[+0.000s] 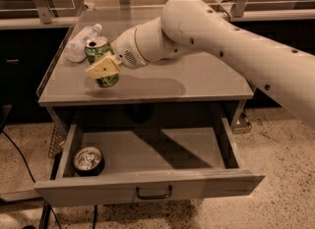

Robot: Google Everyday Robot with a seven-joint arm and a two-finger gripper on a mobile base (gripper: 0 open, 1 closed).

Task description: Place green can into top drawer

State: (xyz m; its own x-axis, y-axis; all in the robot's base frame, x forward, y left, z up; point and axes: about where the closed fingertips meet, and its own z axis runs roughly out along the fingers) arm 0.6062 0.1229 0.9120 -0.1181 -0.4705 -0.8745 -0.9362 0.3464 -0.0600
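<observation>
two fingers (104, 67) tight around green can (98, 50), over table (206, 78)

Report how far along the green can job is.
Done: the top drawer stands pulled open, a short dark can in its front left corner. In hand: the gripper is shut on the green can at the tabletop's left part, beside a clear bottle. Left: carry the can forward over the drawer, lower it in and release.

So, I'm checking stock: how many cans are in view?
2. The green can is clamped in the gripper over the tabletop's left side; a short dark can stands in the open top drawer's front left corner. More could hide behind the arm.
</observation>
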